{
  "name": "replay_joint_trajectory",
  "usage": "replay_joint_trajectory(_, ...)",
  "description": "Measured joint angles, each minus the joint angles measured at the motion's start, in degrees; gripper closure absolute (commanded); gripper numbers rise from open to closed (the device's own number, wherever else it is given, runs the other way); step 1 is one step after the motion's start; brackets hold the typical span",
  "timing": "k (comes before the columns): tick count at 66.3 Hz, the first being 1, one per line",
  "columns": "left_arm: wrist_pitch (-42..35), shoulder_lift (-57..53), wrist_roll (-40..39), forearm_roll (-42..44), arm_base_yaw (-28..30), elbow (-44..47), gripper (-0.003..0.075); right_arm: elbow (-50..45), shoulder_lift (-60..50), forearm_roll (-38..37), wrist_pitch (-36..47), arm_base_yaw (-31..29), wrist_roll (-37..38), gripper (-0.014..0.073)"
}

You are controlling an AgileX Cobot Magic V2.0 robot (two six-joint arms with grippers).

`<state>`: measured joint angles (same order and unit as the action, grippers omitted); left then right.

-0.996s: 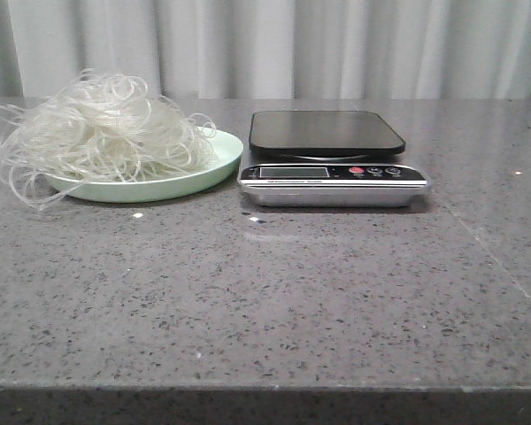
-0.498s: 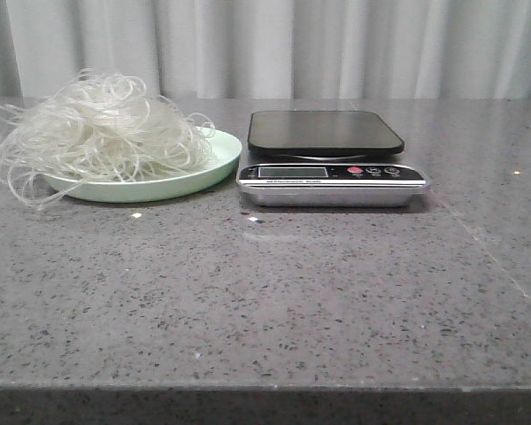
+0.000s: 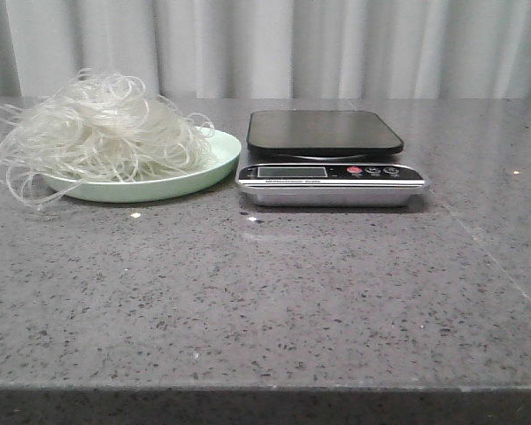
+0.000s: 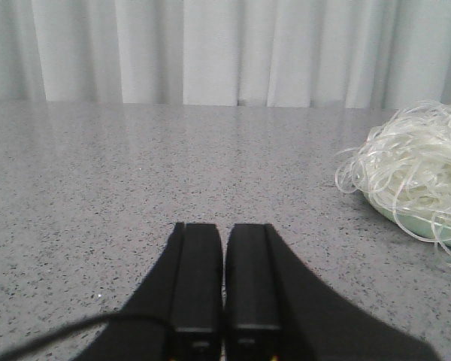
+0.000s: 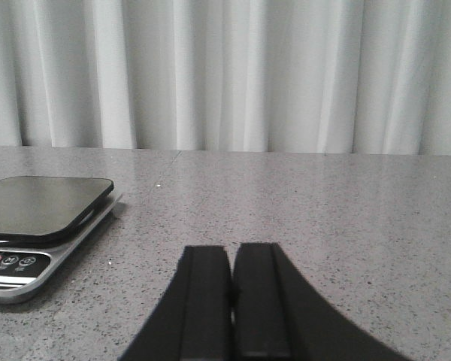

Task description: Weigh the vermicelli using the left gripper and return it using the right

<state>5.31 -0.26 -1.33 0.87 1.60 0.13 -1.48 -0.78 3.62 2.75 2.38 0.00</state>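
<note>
The vermicelli point(image 3: 102, 128), a fluffy tangle of whitish strands, lies piled on a pale green plate point(image 3: 208, 168) at the back left of the table. It also shows in the left wrist view point(image 4: 413, 162). A kitchen scale point(image 3: 326, 133) with a black platform and a silver front stands just right of the plate; its platform is bare. It also shows in the right wrist view point(image 5: 37, 207). My left gripper point(image 4: 224, 229) is shut and empty, low over the table, apart from the plate. My right gripper point(image 5: 231, 252) is shut and empty, apart from the scale. Neither gripper shows in the front view.
The grey speckled table point(image 3: 274, 301) runs to a front edge near the camera. A pale curtain point(image 3: 336, 44) hangs behind the table. Some vermicelli strands hang over the plate's left rim onto the table.
</note>
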Motion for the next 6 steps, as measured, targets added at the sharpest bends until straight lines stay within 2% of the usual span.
replay_joint_trajectory(6, 0.0, 0.0, 0.0, 0.0, 0.0, 0.0, 0.0594, 0.0, 0.0, 0.0, 0.0, 0.0, 0.0, 0.0436)
